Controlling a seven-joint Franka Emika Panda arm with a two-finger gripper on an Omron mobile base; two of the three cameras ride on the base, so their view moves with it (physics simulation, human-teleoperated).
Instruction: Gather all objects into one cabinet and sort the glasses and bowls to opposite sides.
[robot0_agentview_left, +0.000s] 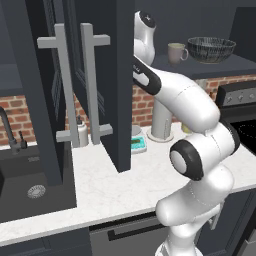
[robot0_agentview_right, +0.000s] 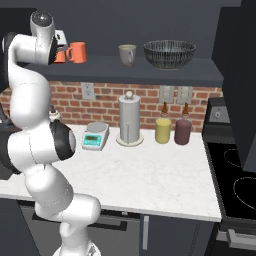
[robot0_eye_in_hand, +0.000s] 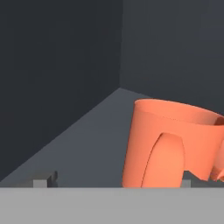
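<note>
The bright orange mug (robot0_agentview_right: 77, 51) stands upright on the left part of the dark cabinet shelf (robot0_agentview_right: 150, 70). My gripper (robot0_agentview_right: 61, 46) is right beside its left side. In the hand view the orange mug (robot0_eye_in_hand: 170, 148) is close in front, resting on the shelf floor toward the right fingertip, and my gripper (robot0_eye_in_hand: 116, 180) is open, its tips wide apart. The grey-beige mug (robot0_agentview_right: 127, 54) stands mid-shelf. Just right of it sits the wide dark patterned bowl (robot0_agentview_right: 169, 54). From the left base view I see the same mug (robot0_agentview_left: 176, 52) and bowl (robot0_agentview_left: 211, 49).
An open dark cabinet door (robot0_agentview_left: 117, 85) hangs just left of my arm. On the counter stand a paper towel holder (robot0_agentview_right: 129, 120), a scale (robot0_agentview_right: 95, 135), a yellow canister (robot0_agentview_right: 163, 130) and a maroon canister (robot0_agentview_right: 182, 131). The stove (robot0_agentview_right: 235, 185) is right, the sink (robot0_agentview_left: 30, 180) left.
</note>
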